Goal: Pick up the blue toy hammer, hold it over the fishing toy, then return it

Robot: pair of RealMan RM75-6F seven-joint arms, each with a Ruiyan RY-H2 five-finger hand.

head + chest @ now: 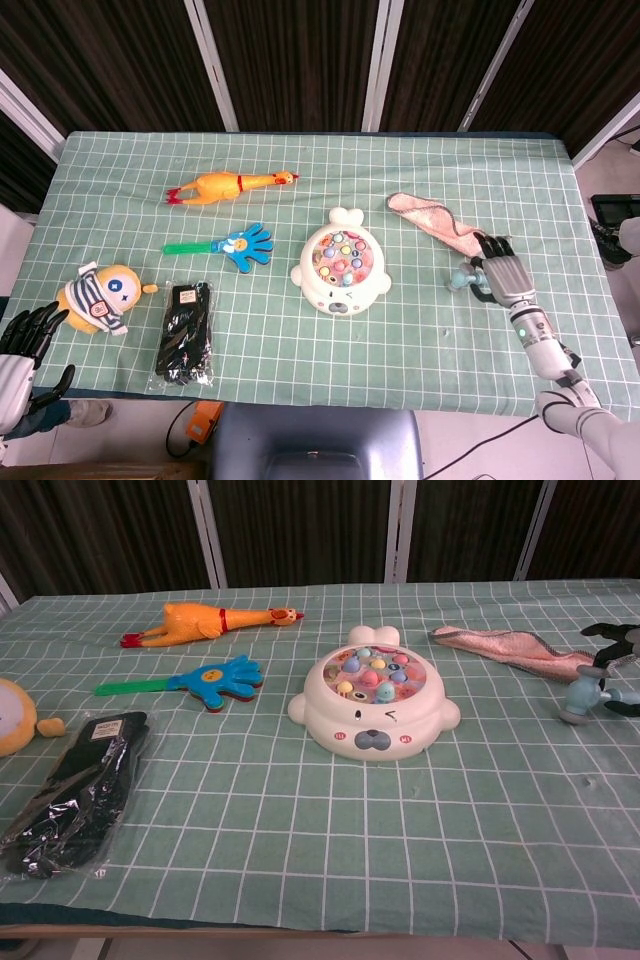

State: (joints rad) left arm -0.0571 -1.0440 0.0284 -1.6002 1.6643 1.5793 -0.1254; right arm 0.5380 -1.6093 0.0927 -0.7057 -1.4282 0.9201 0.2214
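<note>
1. The right hand [500,273] sits at the right side of the table [420,160], its fingers [607,633] still half open around the handle of the blue toy hammer [463,279].
2. The hammer is not yet grasped; its head [581,701] sticks out just to the left of the hand, and it rests on the cloth.
3. Just beyond the hand, toward the far edge, lies a pink towel [437,224].
4. Further left of the hand, well apart from the hammer, sits the fishing toy [341,263].
5. Beyond that, further left, are a blue hand-shaped clapper [236,245] and a rubber chicken [232,185].
6. Farthest from the right hand lie a packet of black gloves [184,332] and a striped plush doll [102,296].
7. The left hand [27,331] hangs off the table's near left corner, fingers spread, holding nothing.
</note>
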